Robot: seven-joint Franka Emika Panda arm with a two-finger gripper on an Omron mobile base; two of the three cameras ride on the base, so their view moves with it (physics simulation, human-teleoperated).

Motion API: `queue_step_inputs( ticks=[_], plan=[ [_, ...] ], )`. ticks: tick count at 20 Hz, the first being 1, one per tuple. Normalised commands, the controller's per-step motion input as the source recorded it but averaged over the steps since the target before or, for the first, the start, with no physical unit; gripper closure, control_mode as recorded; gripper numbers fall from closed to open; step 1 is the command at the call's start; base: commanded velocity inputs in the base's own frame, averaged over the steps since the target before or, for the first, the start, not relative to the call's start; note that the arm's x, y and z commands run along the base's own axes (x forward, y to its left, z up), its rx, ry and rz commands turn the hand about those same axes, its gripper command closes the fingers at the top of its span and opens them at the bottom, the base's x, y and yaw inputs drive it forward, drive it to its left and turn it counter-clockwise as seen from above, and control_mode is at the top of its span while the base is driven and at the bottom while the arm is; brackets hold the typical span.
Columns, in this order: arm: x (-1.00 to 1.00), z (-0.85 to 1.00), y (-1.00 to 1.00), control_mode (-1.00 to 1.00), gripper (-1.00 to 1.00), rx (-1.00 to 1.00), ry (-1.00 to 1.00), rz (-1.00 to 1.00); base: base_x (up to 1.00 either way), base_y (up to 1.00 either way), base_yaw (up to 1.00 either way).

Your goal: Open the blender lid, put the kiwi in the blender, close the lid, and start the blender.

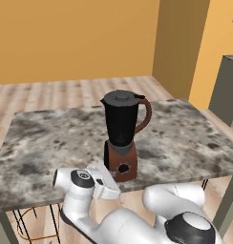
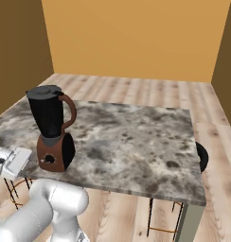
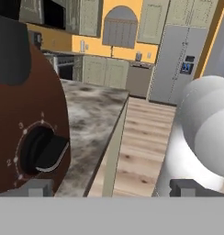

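Blender upright near the front edge of the counter, lid on the jar; no kiwi to be seen. Gripper low, just off the counter's front edge, jaws spread wide and holding nothing. Dial close ahead, off to the left fingertip's side in hand view. Likely next: shift toward the dial, then close and turn.

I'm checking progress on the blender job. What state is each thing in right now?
blender: upright on the counter, near its front edge.
blender lid: on the jar, closed.
dial: pointer aimed to the lower right, away from the numbers.
tool: open, holding nothing, level with the blender's base.
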Motion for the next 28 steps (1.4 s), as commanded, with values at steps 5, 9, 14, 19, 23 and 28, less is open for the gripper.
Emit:
queue_step_inputs(
  ticks=[5,9,14,19,23,28],
  plan=[
    [0.36,-0.28,-0.01,-1.0,-1.0,0.0,-0.05,0.03,0.0,0.0,0.0],
    [0.19,-0.25,-0.03,-1.0,-1.0,0.0,-0.07,0.07,0.0,0.0,0.0],
    [0.23,-0.26,0.0,-1.0,-1.0,0.0,-0.06,0.08,0.0,0.0,0.0],
    [0.17,-0.17,-0.07,-1.0,-1.0,0.0,-0.06,0.08,0.0,0.0,0.0],
    [0.01,-0.13,-0.31,-1.0,-1.0,0.0,-0.06,0.07,0.0,0.0,0.0],
    [0.0,-0.03,-0.32,-1.0,-1.0,0.0,-0.11,0.05,0.0,0.0,0.0]
  ],
)
